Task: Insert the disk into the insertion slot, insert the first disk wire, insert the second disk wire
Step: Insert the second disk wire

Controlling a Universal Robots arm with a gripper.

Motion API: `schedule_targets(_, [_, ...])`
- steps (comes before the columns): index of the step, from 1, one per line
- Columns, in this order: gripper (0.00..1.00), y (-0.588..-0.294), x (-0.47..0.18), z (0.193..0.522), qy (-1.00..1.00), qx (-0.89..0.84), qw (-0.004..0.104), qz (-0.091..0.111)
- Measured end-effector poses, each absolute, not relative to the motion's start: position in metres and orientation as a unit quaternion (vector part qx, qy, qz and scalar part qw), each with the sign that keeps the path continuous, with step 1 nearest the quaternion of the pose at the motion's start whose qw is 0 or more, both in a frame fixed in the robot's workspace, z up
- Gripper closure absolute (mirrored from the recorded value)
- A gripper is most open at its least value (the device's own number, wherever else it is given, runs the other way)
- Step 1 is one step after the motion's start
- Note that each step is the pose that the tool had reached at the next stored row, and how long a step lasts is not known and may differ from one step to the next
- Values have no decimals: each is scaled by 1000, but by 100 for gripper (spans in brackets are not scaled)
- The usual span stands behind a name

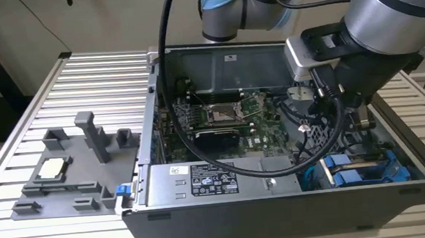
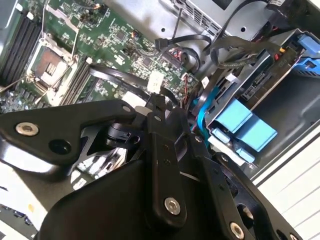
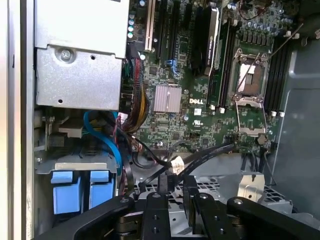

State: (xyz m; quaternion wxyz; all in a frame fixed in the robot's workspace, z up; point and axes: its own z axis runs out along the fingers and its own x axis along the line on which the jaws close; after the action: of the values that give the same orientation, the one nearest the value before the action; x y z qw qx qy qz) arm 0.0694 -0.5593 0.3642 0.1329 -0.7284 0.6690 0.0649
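Exterior view placed the blue-framed disk (image 1: 355,174) already seated in the insertion slot (image 3: 70,165), at the corner of the case on the exterior view's right and just below the arm's wrist in that picture. In the first wrist view, the gripper (image 3: 175,186) hung near the disk's 2 blue tabs, above the motherboard edge. Its jaws were narrowed to a slim gap, holding nothing, with a black disk wire (image 3: 210,155) carrying a white tag lying free beyond them.

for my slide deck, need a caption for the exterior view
Robot arm's black gripper inside an open grey metal computer case, over blue-framed disks beside the green motherboard.
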Motion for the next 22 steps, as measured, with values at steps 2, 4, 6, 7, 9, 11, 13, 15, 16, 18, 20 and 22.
schedule_targets(2, [73,-559,66,363,668,-730,136,60])
schedule_targets(4, [73,-559,63,362,666,-731,140,55])
schedule_targets(6, [73,-559,60,360,664,-732,145,50])
schedule_targets(7, [73,-559,58,360,663,-732,147,48])
schedule_targets(9, [73,-559,56,357,661,-734,151,43])
schedule_targets(11, [73,-559,54,355,659,-735,154,40])
schedule_targets(13, [73,-559,52,355,659,-735,155,39])
schedule_targets(15, [73,-559,50,355,659,-735,156,39])
schedule_targets(16, [73,-559,50,355,659,-735,156,39])
schedule_targets(18, [73,-559,49,355,659,-735,156,38])
schedule_targets(20, [73,-559,49,355,658,-735,158,36])
schedule_targets(22, [73,-559,47,355,657,-735,165,27])
